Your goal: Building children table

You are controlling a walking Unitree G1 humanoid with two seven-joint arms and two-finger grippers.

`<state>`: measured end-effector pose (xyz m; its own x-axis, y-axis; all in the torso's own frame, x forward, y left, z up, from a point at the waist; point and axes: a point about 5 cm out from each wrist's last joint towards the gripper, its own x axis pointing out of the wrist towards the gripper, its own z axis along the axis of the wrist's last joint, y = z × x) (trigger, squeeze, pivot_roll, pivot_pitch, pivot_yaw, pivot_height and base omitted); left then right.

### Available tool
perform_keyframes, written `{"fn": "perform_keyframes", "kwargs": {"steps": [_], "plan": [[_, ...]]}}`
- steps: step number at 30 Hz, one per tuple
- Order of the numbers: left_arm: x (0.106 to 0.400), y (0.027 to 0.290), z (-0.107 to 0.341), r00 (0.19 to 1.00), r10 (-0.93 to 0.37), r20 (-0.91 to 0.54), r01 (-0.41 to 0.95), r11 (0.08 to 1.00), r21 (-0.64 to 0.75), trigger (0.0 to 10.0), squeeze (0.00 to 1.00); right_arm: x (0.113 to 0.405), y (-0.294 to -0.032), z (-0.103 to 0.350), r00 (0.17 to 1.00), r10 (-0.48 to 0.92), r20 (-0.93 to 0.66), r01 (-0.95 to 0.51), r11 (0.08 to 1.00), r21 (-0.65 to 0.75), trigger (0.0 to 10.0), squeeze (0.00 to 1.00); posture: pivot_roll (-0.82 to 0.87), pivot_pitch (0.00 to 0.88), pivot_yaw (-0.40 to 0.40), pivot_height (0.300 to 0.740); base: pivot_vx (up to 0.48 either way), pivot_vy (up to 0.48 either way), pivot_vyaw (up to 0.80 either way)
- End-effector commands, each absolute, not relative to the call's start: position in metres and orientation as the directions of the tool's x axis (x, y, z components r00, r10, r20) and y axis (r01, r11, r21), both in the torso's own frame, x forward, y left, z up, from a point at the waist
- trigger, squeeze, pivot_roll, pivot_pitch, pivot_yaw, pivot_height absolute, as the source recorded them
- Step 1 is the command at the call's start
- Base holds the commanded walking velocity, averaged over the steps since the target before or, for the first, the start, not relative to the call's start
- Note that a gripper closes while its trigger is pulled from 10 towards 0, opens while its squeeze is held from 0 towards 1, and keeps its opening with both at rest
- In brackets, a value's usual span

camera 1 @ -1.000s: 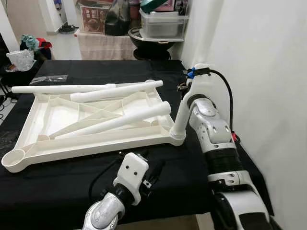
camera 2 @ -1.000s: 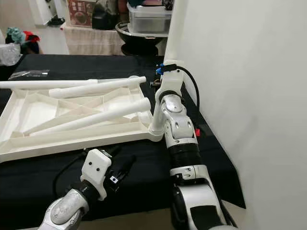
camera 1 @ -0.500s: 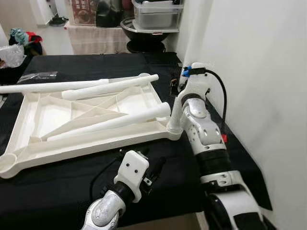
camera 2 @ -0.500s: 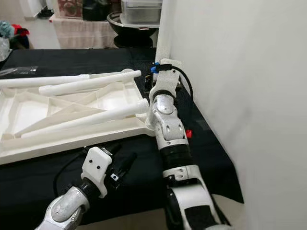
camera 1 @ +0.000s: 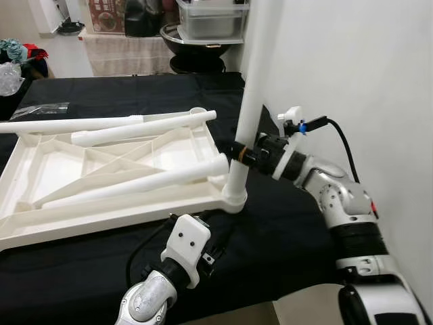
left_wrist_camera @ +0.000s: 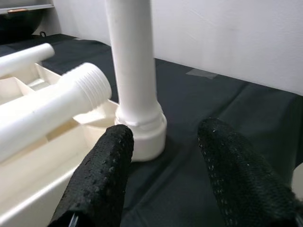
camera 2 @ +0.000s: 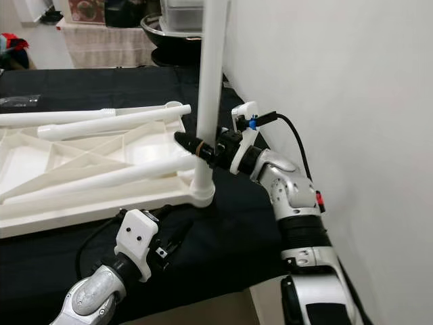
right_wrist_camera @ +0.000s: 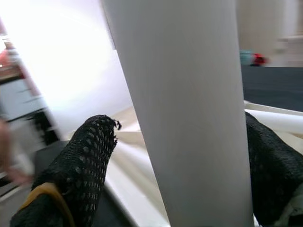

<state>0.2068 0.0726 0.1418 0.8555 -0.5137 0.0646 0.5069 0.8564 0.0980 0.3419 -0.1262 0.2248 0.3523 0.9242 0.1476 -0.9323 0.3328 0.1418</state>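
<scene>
- Upright leg: standing vertical in the corner socket of the inverted tabletop, at the tabletop corner nearest the wall and the front edge of the black surface.
- Long axis of this leg: vertical, perpendicular to the surface; base collar seated against the socket rim in the left wrist view, with no gap visible there.
- Right hand: open around the upright leg low on its shaft, just above the socket, one finger on each side of the tube; reaching in horizontally from the wall side.
- Left hand: open and holding nothing, fingers spread, hovering low over the surface near its front edge, pointed at the base of the same leg, near it but not touching.
- Nearer hand: right, already around the leg; left within short reach of the socket.
- Loose legs: three lying nearly flat across the tabletop underside, long axes roughly parallel to the front edge of the surface, threaded end of one just beside the upright leg.
- Judgement: next move likely a turn about the vertical axis to tighten; thread depth not determinable.
</scene>
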Motion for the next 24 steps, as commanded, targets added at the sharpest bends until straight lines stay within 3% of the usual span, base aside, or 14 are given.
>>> {"fn": "perform_keyframes", "kwargs": {"steps": [1, 3, 8, 9, 11, 12, 14, 16, 17, 18, 21, 22, 23, 24], "plan": [[0.206, 0.073, 0.139, 0.855, -0.516, 0.048, 0.510, 0.855, 0.097, 10.0, 0.00, 0.339, -0.108, 0.230, 0.222, 0.967, 0.126, -0.973, 0.212, 0.088, 10.0, 0.00, 0.05, 0.027, -0.077, 0.740, 0.000, 0.000, 0.00], [0.206, 0.073, 0.139, 0.855, -0.516, 0.048, 0.510, 0.855, 0.097, 10.0, 0.00, 0.339, -0.108, 0.230, 0.222, 0.967, 0.126, -0.973, 0.212, 0.088, 10.0, 0.00, 0.05, 0.027, -0.077, 0.740, 0.000, 0.000, 0.00], [0.205, 0.073, 0.139, 0.854, -0.519, 0.048, 0.513, 0.853, 0.098, 10.0, 0.00, 0.336, -0.088, 0.232, 0.125, 0.989, 0.075, -0.992, 0.124, 0.024, 10.0, 0.00, 0.05, 0.029, -0.082, 0.740, 0.000, 0.000, 0.00], [0.205, 0.072, 0.139, 0.854, -0.519, 0.048, 0.513, 0.853, 0.099, 10.0, 0.00, 0.335, -0.081, 0.232, 0.109, 0.992, 0.065, -0.994, 0.109, 0.005, 2.7, 0.00, 0.05, 0.032, -0.085, 0.740, 0.000, 0.000, 0.00], [0.205, 0.072, 0.139, 0.854, -0.518, 0.048, 0.512, 0.853, 0.099, 10.0, 0.00, 0.335, -0.076, 0.232, 0.102, 0.993, 0.059, -0.995, 0.103, -0.008, 2.7, 0.00, 0.05, 0.032, -0.085, 0.740, 0.000, 0.000, 0.00], [0.205, 0.072, 0.139, 0.854, -0.517, 0.047, 0.511, 0.854, 0.099, 10.0, 0.00, 0.337, -0.074, 0.232, 0.122, 0.991, 0.062, -0.992, 0.123, -0.014, 0.0, 0.00, 0.05, 0.034, -0.085, 0.740, 0.000, 0.000, 0.00], [0.205, 0.072, 0.139, 0.854, -0.517, 0.047, 0.511, 0.854, 0.099, 10.0, 0.00, 0.337, -0.074, 0.232, 0.122, 0.991, 0.062, -0.992, 0.123, -0.014, 0.0, 0.00, 0.05, 0.034, -0.085, 0.740, 0.000, 0.000, 0.00], [0.205, 0.072, 0.139, 0.855, -0.516, 0.047, 0.510, 0.855, 0.098, 10.0, 0.00, 0.344, -0.076, 0.232, 0.199, 0.977, 0.072, -0.979, 0.201, -0.025, 0.0, 0.00, 0.05, 0.036, -0.086, 0.740, 0.000, 0.000, 0.00], [0.205, 0.072, 0.139, 0.855, -0.516, 0.047, 0.510, 0.855, 0.098, 10.0, 0.00, 0.344, -0.076, 0.232, 0.199, 0.977, 0.072, -0.979, 0.201, -0.025, 0.0, 0.00, 0.05, 0.036, -0.086, 0.740, 0.000, 0.000, 0.00], [0.205, 0.072, 0.139, 0.856, -0.515, 0.047, 0.510, 0.855, 0.097, 10.0, 0.00, 0.353, -0.082, 0.231, 0.325, 0.942, 0.088, -0.944, 0.329, -0.032, 0.0, 0.00, 0.05, 0.033, -0.087, 0.740, 0.000, 0.000, 0.00], [0.205, 0.072, 0.138, 0.855, -0.516, 0.047, 0.510, 0.855, 0.097, 10.0, 0.00, 0.357, -0.085, 0.231, 0.383, 0.919, 0.097, -0.921, 0.387, -0.035, 0.0, 0.00, 0.05, 0.033, -0.087, 0.740, 0.000, 0.000, 0.00], [0.206, 0.072, 0.139, 0.855, -0.516, 0.047, 0.511, 0.854, 0.097, 10.0, 0.00, 0.364, -0.088, 0.232, 0.483, 0.869, 0.108, -0.873, 0.487, -0.016, 0.0, 0.00, 0.04, 0.034, -0.087, 0.740, 0.000, 0.000, 0.00], [0.206, 0.072, 0.139, 0.855, -0.516, 0.047, 0.511, 0.854, 0.097, 10.0, 0.00, 0.364, -0.088, 0.232, 0.483, 0.869, 0.108, -0.873, 0.487, -0.016, 0.0, 0.00, 0.04, 0.034, -0.087, 0.740, 0.000, 0.000, 0.00], [0.206, 0.072, 0.139, 0.855, -0.516, 0.049, 0.510, 0.855, 0.098, 10.0, 0.00, 0.371, -0.092, 0.232, 0.598, 0.793, 0.119, -0.797, 0.604, -0.015, 0.0, 0.00, 0.04, 0.038, -0.084, 0.740, 0.000, 0.000, 0.00]]}}
